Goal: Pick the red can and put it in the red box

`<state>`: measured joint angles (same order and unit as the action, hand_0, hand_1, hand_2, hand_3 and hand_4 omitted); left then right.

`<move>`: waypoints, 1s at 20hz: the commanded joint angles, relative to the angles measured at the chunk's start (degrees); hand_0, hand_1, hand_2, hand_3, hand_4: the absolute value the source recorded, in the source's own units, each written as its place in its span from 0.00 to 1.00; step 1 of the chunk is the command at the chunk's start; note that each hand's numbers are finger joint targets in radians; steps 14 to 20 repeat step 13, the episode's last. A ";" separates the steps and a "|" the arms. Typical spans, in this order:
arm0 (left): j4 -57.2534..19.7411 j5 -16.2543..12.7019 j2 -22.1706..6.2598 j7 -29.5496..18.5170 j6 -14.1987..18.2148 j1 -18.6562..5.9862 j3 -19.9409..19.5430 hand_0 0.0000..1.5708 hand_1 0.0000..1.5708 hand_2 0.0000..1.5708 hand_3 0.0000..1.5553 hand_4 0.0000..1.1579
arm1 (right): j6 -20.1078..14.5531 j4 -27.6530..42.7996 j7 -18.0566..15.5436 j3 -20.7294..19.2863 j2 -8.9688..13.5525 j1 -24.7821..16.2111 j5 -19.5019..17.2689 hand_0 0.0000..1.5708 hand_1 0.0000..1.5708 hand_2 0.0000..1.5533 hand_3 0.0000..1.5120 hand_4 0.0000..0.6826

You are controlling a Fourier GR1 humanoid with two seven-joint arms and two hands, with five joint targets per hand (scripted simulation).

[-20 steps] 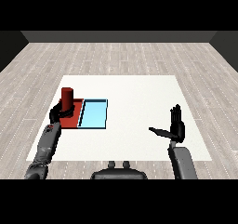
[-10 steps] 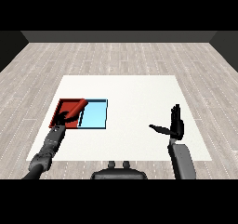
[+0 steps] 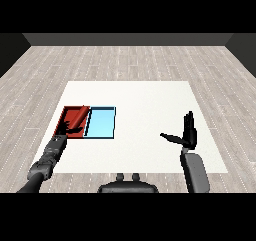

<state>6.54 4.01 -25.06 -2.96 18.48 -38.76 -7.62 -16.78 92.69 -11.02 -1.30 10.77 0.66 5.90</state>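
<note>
**Inspection: left robot hand at the red tray, red can visible inside it**

The flat white table (image 3: 150, 100) carries two shallow rectangular trays lying side by side near its left edge: a red tray (image 3: 75, 116) on the left and a light blue tray (image 3: 101, 122) touching it on the right.

The left robot hand (image 3: 69, 130) reaches over the near edge of the red tray, its grey forearm (image 3: 52, 152) coming in from the lower left corner. Its dark fingers appear spread over the tray's near part, but whether they are straight or curled cannot be told at this angle.

The red cylindrical can can be made out as a separate shape. It lies on its side inside the red tray, near the tray's right edge.

The right robot hand (image 3: 187, 134) is raised above the right side of the table, well apart from both trays. Its fingers point straight upward and its thumb extends to the left; it is open and holds nothing.
</note>
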 commanded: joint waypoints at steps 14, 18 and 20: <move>24.77 -18.34 4.32 -37.71 -20.28 4.58 -14.36 0.00 0.00 0.00 0.00 0.00 | 6.63 9.47 0.72 3.39 0.41 -2.42 3.89 0.00 0.00 0.00 0.00 0.00; 24.77 -18.34 4.32 -37.71 -20.28 4.58 -14.36 0.00 0.00 0.00 0.00 0.00 | 6.63 9.47 0.72 3.39 0.41 -2.42 3.89 0.00 0.00 0.00 0.00 0.00; 24.77 -18.34 4.32 -37.71 -20.28 4.58 -14.36 0.00 0.00 0.00 0.00 0.00 | 6.63 9.47 0.72 3.39 0.41 -2.42 3.89 0.00 0.00 0.00 0.00 0.00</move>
